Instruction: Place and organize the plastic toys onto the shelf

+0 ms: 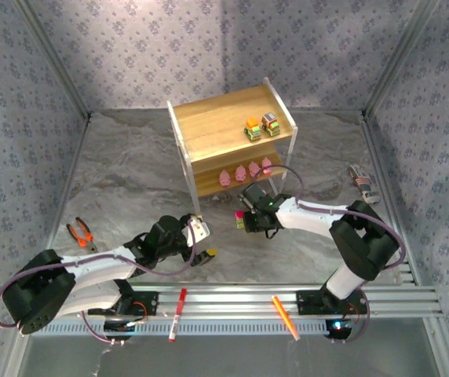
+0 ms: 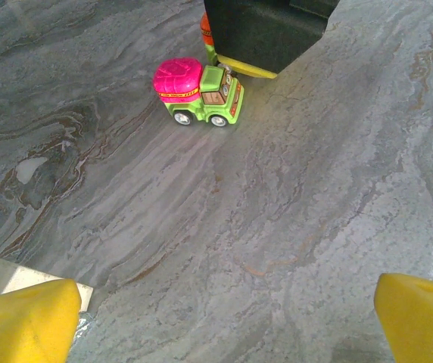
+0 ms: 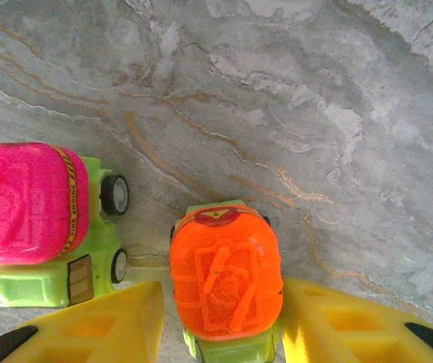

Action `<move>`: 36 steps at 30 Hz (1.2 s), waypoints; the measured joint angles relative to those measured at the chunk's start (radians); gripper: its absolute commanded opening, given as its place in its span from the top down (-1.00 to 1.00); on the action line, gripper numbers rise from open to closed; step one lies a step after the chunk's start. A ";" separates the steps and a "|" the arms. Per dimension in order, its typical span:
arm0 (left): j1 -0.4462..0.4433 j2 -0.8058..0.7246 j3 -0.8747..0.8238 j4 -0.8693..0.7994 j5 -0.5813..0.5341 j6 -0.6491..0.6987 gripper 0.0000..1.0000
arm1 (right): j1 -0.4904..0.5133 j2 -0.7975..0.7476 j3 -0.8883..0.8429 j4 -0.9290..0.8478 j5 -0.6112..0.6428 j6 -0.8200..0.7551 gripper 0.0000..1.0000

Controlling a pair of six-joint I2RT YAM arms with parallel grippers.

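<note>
An orange-topped green truck (image 3: 225,280) stands on the table between the yellow fingers of my right gripper (image 3: 220,314). The right finger (image 3: 330,321) is against it, while a small gap shows at the left finger (image 3: 103,325). Just to its left is a pink-topped truck (image 3: 35,212), also seen as the pink-topped truck (image 2: 197,94) in the left wrist view. My right gripper (image 1: 251,221) hangs low in front of the shelf (image 1: 209,118). Two trucks (image 1: 261,126) sit on the top board and several pink figures (image 1: 246,170) on the lower one. My left gripper (image 1: 205,242) is open and holds nothing.
Orange-handled pliers (image 1: 81,233) lie at the left. A red marker (image 1: 177,313) and an orange marker (image 1: 285,316) rest on the front rail. A grey object (image 1: 360,182) lies at the right wall. Marbled table (image 2: 277,227) stretches between the two grippers.
</note>
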State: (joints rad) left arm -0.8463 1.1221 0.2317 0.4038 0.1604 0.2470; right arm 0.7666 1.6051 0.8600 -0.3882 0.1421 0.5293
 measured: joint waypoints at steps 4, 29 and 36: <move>0.000 0.000 0.001 0.000 0.000 0.000 -0.99 | 0.002 0.001 0.003 -0.003 0.004 -0.003 0.17; 0.000 0.000 0.001 0.000 0.000 0.000 -0.99 | 0.089 -0.132 0.052 -0.170 0.125 0.002 0.31; 0.000 0.000 0.002 0.000 0.000 0.000 -0.99 | 0.174 -0.239 0.143 -0.322 0.182 0.037 0.28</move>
State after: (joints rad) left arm -0.8463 1.1221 0.2333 0.4038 0.1604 0.2470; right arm 0.9409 1.3659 1.0031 -0.7097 0.3244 0.5659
